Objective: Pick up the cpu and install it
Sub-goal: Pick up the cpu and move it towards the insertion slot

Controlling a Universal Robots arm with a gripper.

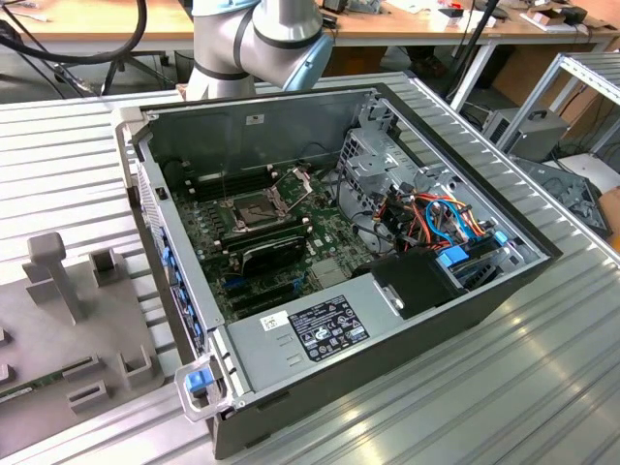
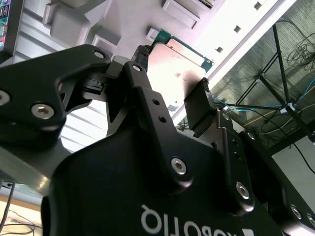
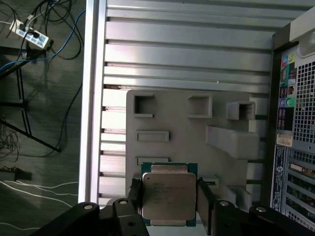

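Observation:
The cpu (image 3: 169, 195), a flat square chip with a dull grey lid on a green board, sits between my gripper's (image 3: 170, 201) two black fingers (image 3: 137, 196), which press on its opposite edges. It hangs above the grey fixture plate (image 3: 177, 123), beside the computer case. In the second wrist view the cpu (image 2: 187, 61) shows edge-on between the same gripper's (image 2: 172, 73) fingers. In the exterior view the open motherboard socket (image 1: 254, 206) lies inside the case (image 1: 455, 320), with its metal frame raised.
The grey fixture plate (image 1: 58, 320) with raised blocks lies at the exterior view's left of the case. The arm's base (image 1: 262, 39) stands behind the case. Cables and a drive cage (image 1: 387, 155) crowd the case's right side. The ribbed aluminium table (image 3: 187, 49) ends beside cables on the floor.

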